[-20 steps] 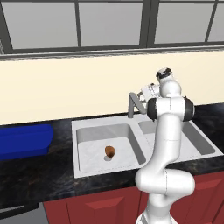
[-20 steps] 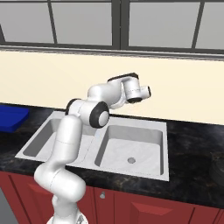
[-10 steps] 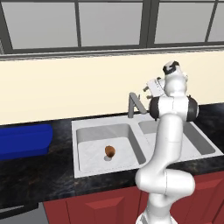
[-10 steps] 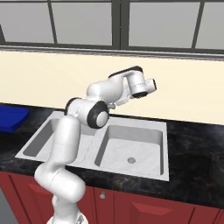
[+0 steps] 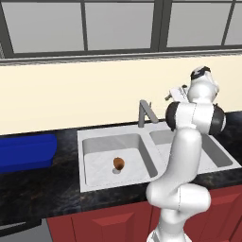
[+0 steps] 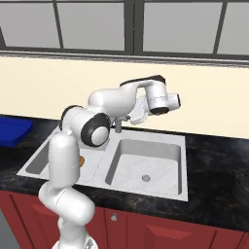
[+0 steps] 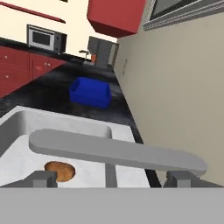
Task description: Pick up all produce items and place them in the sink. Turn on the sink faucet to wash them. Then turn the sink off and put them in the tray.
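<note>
**A:** While your gripper [image 5: 174, 94] hangs beside the faucet [image 5: 147, 112], the potato [image 5: 118, 163] lies below it in the sink [image 5: 99, 144].

**B:** From the hand, the spout [image 7: 113, 151] crosses just ahead of your wide-apart fingertips [image 7: 43, 177]; close off-centre and you'll glance off it.

One potato [image 5: 118, 163], one faucet [image 5: 147, 112], one blue tray [image 5: 26, 152], two sink [image 5: 113, 137] basins.

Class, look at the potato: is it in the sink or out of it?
In. The potato lies on the floor of the sink's left basin, near the drain, with nothing touching it.
</note>
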Tool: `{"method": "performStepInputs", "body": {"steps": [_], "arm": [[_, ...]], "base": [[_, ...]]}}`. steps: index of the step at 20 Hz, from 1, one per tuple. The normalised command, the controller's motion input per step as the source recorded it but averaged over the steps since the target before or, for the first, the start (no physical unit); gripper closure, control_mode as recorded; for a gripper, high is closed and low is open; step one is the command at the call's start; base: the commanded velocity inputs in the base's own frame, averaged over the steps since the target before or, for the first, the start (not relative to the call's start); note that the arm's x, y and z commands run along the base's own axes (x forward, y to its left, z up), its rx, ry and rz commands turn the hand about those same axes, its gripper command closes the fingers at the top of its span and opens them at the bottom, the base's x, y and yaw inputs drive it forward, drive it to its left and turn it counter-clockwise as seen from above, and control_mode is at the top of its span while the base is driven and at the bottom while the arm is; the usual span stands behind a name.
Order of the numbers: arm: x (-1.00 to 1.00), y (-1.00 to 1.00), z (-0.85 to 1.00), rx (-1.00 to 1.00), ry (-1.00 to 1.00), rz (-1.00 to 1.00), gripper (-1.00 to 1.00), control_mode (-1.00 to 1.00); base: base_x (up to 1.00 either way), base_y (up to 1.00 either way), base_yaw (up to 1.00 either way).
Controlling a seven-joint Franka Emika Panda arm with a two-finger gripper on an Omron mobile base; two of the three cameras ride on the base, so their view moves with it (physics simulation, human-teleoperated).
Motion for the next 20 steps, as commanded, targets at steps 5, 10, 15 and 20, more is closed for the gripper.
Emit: {"method": "performStepInputs", "body": {"steps": [5,10,15,20], "arm": [[-1.00,0.00,0.28,0.00,-0.21,-0.04,-1.00,-1.00],[-0.97,0.00,0.53,0.00,-0.16,-0.11,-1.00,-1.00],[-0.89,0.11,0.53,-0.01,-0.05,-0.13,-1.00,-1.00],[-0.76,0.42,0.52,-0.01,0.00,-0.13,-1.00,-1.00]], "base": [[0.00,0.00,0.00],[0.00,0.00,0.00],[0.00,0.00,0.00],[0.00,0.00,0.00]]}}
